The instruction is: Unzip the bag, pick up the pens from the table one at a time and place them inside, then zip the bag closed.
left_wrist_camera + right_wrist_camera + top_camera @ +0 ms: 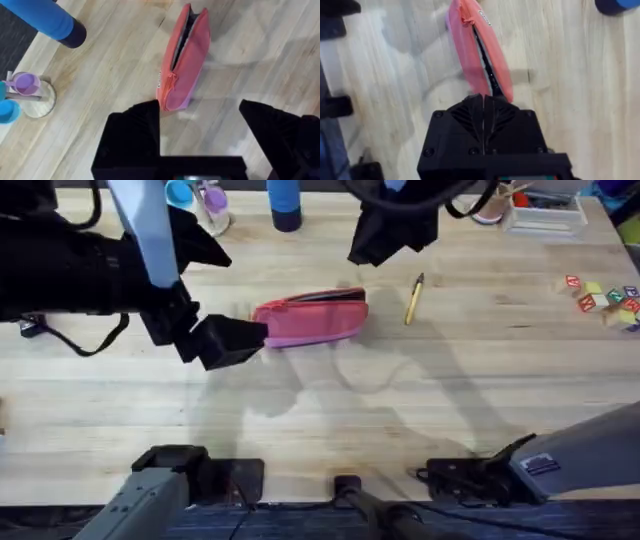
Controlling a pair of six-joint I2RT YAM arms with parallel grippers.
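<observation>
The pink bag [310,319] lies lengthwise mid-table, with a dark gap along its zipper toward its right end [186,31]. My left gripper [232,340] is open at the bag's left end, and that end [172,97] lies well below its fingers [135,131]. My right gripper [368,252] hangs over the bag's right end. Its fingertips [484,102] are pressed together well above the bag; I cannot tell whether they pinch anything. A yellow pen [414,299] lies on the table [330,420] just right of the bag.
A blue cylinder [285,204] and a stand with purple and blue cups [203,198] stand at the back. A clear box [545,216] sits back right, coloured blocks [605,295] at the right edge. A cable [70,340] trails at the left.
</observation>
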